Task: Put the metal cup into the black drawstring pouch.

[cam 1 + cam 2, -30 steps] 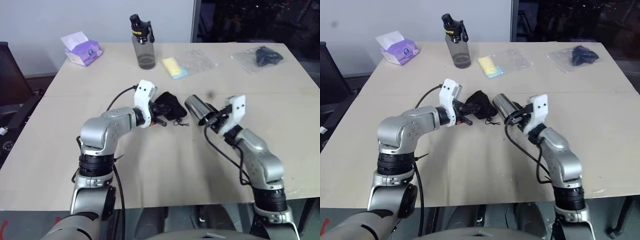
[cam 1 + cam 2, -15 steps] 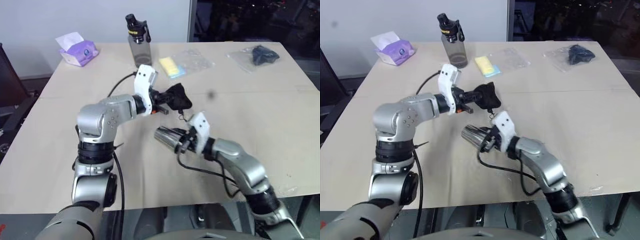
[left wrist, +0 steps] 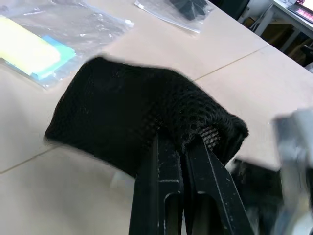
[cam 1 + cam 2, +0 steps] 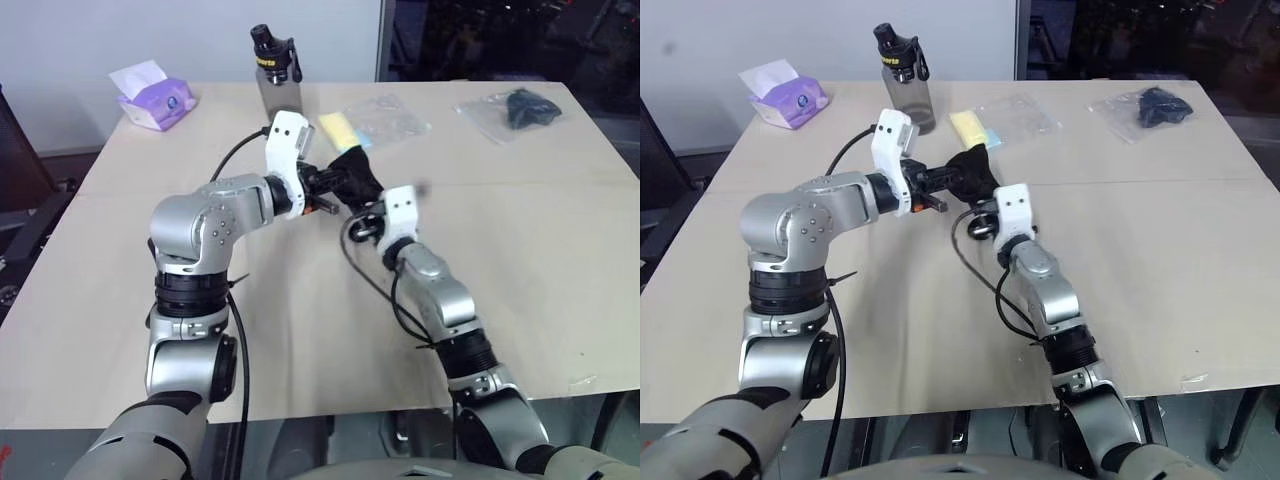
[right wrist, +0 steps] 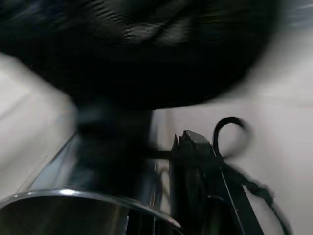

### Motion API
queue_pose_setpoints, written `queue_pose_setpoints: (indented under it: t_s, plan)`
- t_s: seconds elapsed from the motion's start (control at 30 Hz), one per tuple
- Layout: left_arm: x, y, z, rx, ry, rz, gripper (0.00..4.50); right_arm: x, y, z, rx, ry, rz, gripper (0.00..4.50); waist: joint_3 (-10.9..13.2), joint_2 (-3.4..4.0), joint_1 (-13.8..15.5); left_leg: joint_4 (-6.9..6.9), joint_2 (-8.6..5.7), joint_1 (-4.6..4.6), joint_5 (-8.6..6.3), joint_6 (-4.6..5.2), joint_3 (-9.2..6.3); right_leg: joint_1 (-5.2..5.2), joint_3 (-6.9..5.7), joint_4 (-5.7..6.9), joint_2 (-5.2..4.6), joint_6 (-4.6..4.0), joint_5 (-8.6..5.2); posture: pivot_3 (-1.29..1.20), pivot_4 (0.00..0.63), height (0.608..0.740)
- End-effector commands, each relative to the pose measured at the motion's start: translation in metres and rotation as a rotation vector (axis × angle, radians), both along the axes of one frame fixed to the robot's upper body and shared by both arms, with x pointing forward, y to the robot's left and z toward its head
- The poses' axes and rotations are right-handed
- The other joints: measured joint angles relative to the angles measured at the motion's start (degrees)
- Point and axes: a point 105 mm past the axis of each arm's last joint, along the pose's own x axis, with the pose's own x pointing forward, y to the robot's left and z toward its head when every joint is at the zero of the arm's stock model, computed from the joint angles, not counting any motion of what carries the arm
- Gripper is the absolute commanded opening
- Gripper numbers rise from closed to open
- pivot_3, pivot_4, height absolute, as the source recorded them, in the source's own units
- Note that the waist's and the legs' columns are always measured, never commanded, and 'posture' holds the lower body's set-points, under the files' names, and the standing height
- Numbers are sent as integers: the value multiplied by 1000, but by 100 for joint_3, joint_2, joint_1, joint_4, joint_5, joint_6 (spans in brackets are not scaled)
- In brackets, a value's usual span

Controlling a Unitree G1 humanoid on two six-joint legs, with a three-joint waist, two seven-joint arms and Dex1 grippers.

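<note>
While the left gripper pinches the rim of the black drawstring pouch between closed fingers, the soft bag hangs lifted above the table, its woven mesh texture visible in the left wrist view. One metal cup, smooth, shiny and cylindrical, is clamped in the closed right gripper, its far end just below the pouch; whether it has entered the mouth cannot be told. One thin black cord loop dangles beside it. Behind stand one smoky-grey water bottle, one purple tissue pack, and two clear plastic bags, one holding a yellow item, one a dark object.
</note>
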Motion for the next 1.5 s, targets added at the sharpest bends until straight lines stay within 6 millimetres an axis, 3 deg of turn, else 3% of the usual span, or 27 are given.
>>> queue_pose_setpoints:
  t_s: [0.03, 0.2, 0.27, 0.43, 0.57, 0.77, 0.97, 1.2, 1.5]
  plan:
    - [0, 8, 2, 23, -43, 34, 0, -5, -58, 55, -11, -272, -277, 60, -1, 0, 6, 2, -4, -16, 2, -3, -2, -17, -1, 7, -5, 0, 0, 0, 150, 740]
    - [0, 7, -6, 41, -39, 28, 0, -20, -78, 106, -16, -504, -360, 60, 0, -1, -38, 1, -22, -37, 12, -19, 4, -57, 12, 36, -17, 1, 0, 0, 150, 740]
    - [0, 5, -7, 41, -36, 24, 0, -19, -78, 112, -18, -517, -346, 60, 0, -1, -57, 0, -20, -30, 6, -10, 6, -57, 15, 44, -14, 1, 0, 0, 150, 740]
    - [2, 4, -5, 36, -52, 27, 0, -21, -50, 95, -5, -405, -61, 60, 0, -1, -49, 1, -15, -24, 8, -9, -1, -54, 11, 53, -5, 0, 0, 0, 150, 740]
    - [1, 3, -6, 42, -67, 14, 0, -57, -9, 93, 15, -391, 339, 60, 0, -1, -45, 2, -17, -33, 7, -8, 2, -53, 12, 42, -9, 1, 0, 0, 150, 740]
    - [-3, -2, -8, 17, -50, -33, 0, -82, 15, 60, 14, -258, 583, 60, 0, -1, -32, 3, -16, -29, 7, -8, -6, -51, 1, 47, -8, 2, -1, 0, 150, 740]
    - [-14, -4, -6, -28, -30, -111, 0, -66, 12, 35, -76, -178, 531, 60, -1, -2, -32, 16, -17, -27, 8, -8, -4, -46, 4, 48, -7, 2, -2, 0, 150, 740]
    - [-37, -10, -4, -81, -5, -244, 0, -45, -4, 48, 66, -181, 388, 60, 0, -2, -31, 12, -13, -29, 8, -9, -8, -49, 0, 50, -6, 2, -1, 0, 150, 740]
    - [-39, -12, -6, -82, 4, -264, 0, -43, -3, 56, 189, -180, 353, 60, 0, -2, -16, 15, -17, -28, 8, -9, -6, -47, 4, 50, -8, 2, -1, 0, 150, 740]
